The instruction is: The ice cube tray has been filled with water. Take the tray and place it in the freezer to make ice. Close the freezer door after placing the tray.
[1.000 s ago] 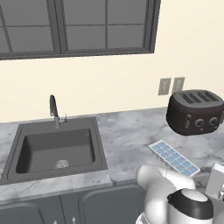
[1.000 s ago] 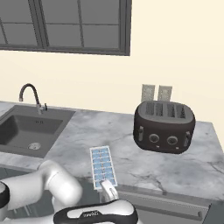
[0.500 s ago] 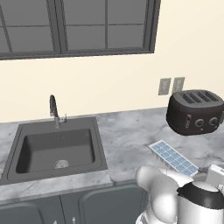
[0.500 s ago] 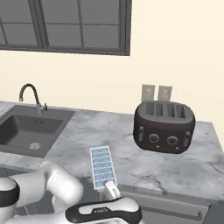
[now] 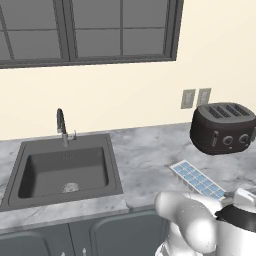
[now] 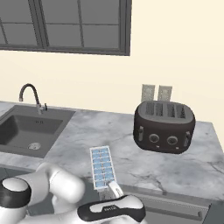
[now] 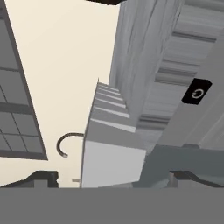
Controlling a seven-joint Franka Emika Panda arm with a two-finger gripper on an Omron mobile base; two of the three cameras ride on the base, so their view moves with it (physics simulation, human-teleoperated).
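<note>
- The tray (image 6: 103,166) lies flat on the table (image 6: 183,166), near its front edge, between the sink (image 5: 65,170) and the toaster (image 6: 164,127).
- Its long axis runs roughly front to back, slanting a little; one short end nearly reaches the front edge.
- We see the tool (image 7: 113,177) low at that front edge, its two tips spread wide with the near short end of the tray (image 7: 111,144) rising between them.
- Nothing is pinched yet; we judge the tips stand on either side of the tray's width, apart from its sides.
- The water (image 5: 200,179) fills the cells, so we judge the lift calls for a level hold.
- We take it the coming move is a short push forward along the long axis, then closing across the width.
</note>
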